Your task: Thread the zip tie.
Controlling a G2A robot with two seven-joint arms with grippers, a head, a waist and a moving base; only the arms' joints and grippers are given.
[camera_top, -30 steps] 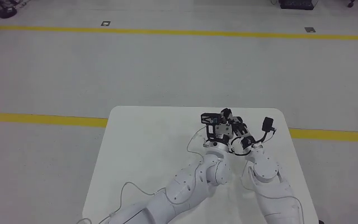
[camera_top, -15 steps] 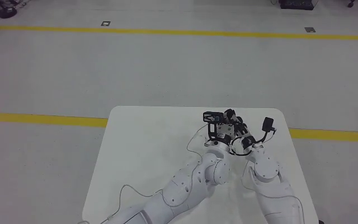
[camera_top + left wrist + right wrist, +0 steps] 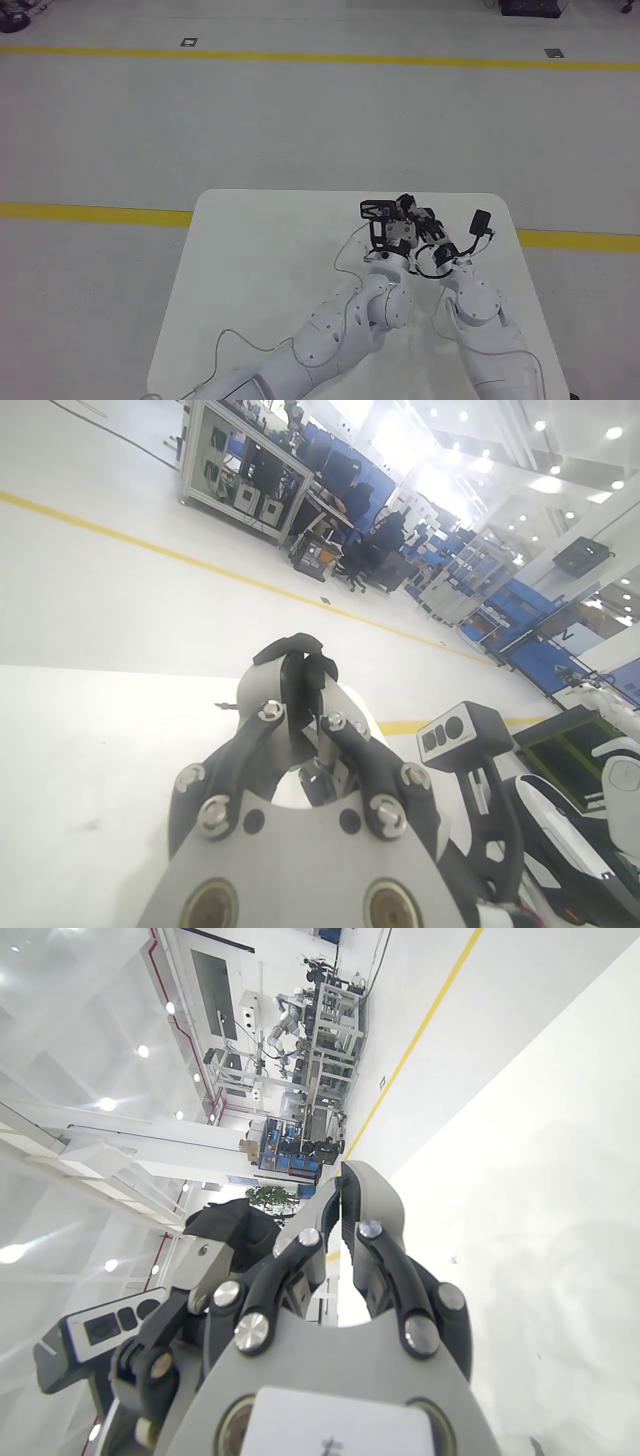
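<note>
As ribbed pads meet, right hand.

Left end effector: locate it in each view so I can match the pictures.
Top view: left end effector near the far edge of the white table.
Left wrist view: left end effector in foreground, fingers together.
Right wrist view: its black tips beside the right end effector.
Shared landmark: the white table.

The white desk with rounded corners carries a small dark speck, too small to identify.
</note>
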